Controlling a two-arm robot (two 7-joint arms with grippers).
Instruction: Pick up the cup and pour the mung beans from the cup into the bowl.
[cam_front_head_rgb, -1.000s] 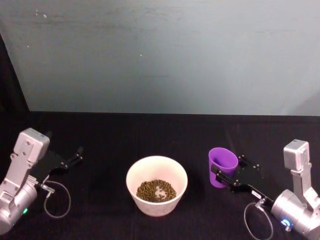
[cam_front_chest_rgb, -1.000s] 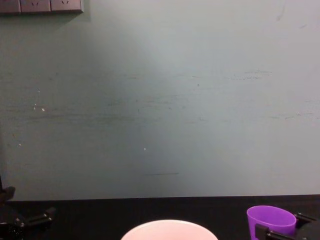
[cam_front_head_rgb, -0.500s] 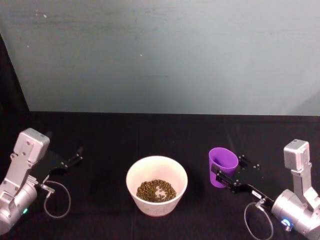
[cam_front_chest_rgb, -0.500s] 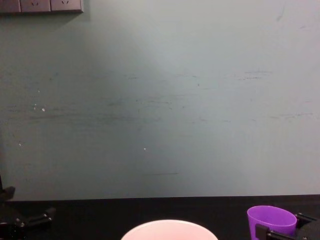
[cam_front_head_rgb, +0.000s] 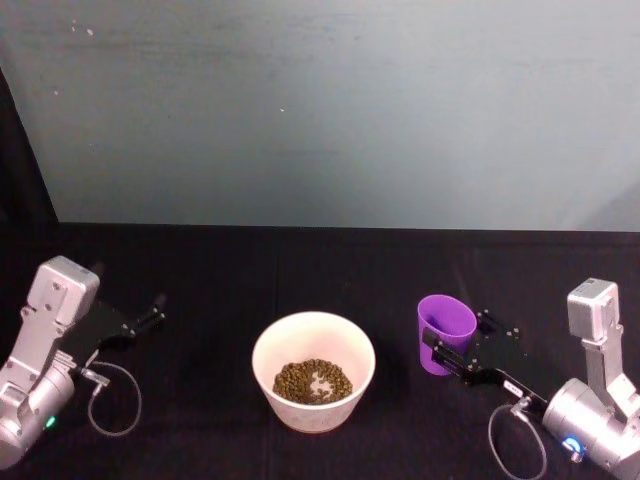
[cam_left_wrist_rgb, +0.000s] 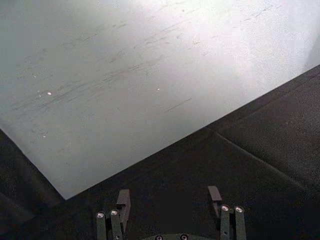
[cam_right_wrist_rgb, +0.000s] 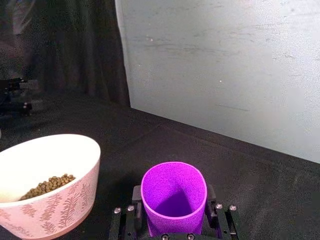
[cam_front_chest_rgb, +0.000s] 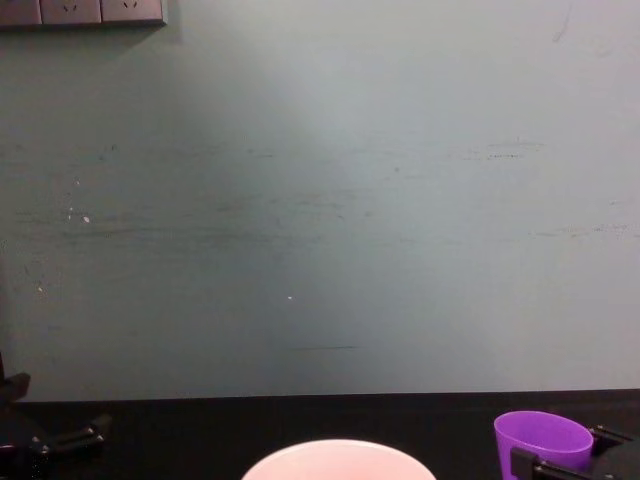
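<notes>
Gripping the upright cup (cam_front_head_rgb: 446, 331) with my right gripper (cam_front_head_rgb: 447, 354), I am holding it beside the bowl (cam_front_head_rgb: 313, 369).

Head view: high, angled down over the black table (cam_front_head_rgb: 300, 260), taking in the bowl (cam_front_head_rgb: 313, 370) at centre, the cup (cam_front_head_rgb: 445, 333) to the right and both arms at the lower corners. Chest view: low, facing the wall (cam_front_chest_rgb: 320, 200) level, catching the bowl rim (cam_front_chest_rgb: 338, 455) and cup (cam_front_chest_rgb: 543, 441) along its bottom edge. Left wrist view: close behind the left gripper (cam_left_wrist_rgb: 170, 202), facing wall and table. Right wrist view: close behind the right gripper (cam_right_wrist_rgb: 173, 207), sharing cup (cam_right_wrist_rgb: 173, 197) and bowl (cam_right_wrist_rgb: 47, 185) with the head view.
</notes>
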